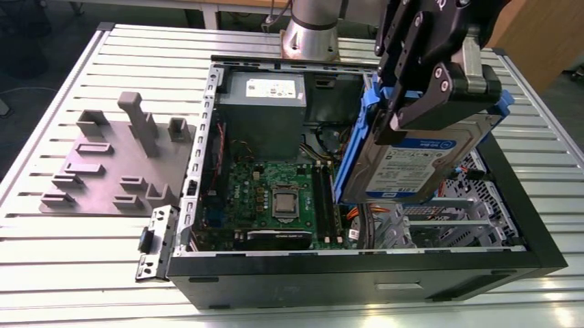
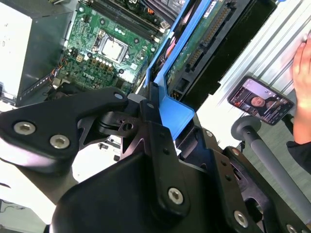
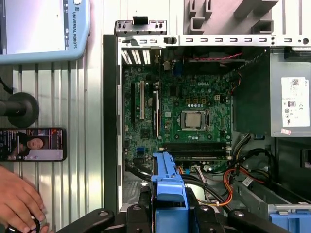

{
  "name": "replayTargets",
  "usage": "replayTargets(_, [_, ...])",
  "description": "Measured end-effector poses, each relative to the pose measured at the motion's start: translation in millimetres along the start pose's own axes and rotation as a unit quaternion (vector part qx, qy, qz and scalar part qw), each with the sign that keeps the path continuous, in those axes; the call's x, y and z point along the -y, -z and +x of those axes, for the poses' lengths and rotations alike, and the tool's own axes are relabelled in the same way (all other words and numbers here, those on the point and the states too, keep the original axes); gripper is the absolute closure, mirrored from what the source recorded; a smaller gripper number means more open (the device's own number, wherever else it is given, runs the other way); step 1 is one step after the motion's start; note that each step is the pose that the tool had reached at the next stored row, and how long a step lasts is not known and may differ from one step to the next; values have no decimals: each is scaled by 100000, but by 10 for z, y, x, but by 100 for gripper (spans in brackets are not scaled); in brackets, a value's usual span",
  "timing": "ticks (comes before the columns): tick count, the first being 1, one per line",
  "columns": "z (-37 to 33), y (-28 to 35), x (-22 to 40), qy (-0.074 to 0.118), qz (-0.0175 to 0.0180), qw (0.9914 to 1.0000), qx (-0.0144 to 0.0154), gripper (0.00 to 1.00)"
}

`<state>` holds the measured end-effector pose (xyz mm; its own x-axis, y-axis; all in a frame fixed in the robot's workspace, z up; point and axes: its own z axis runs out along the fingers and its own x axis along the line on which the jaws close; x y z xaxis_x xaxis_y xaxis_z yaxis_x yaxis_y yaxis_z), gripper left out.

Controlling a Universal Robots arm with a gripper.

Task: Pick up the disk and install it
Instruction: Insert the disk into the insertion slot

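The disk (image 1: 415,160) is a silver hard drive with a blue-and-white label and a blue plastic frame. It hangs on edge, tilted, over the open computer case (image 1: 365,270) toward the exterior view's right. Its lower end dips inside the case beside the metal drive cage (image 1: 456,222). My black gripper (image 1: 429,109) is shut on the disk's upper edge. In the second wrist view the blue frame (image 2: 176,112) sits between the fingers, with the green motherboard beyond. In the first wrist view the frame's end (image 3: 167,177) points into the case.
Inside the case lie a motherboard (image 1: 273,198), a grey power supply (image 1: 264,99) and orange cables (image 3: 228,182). A grey fixture plate (image 1: 109,164) lies on the slatted table at the exterior view's left. Beside the case are a phone (image 3: 31,144), a person's hand (image 3: 17,199) and a tablet-like pendant (image 3: 43,29).
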<state>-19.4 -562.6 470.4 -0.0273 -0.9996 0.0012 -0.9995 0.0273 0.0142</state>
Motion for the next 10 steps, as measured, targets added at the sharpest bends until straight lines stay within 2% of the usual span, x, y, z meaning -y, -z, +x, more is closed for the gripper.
replayTargets(10, [17, -9, 20, -2, 0, 100000, 9, 64])
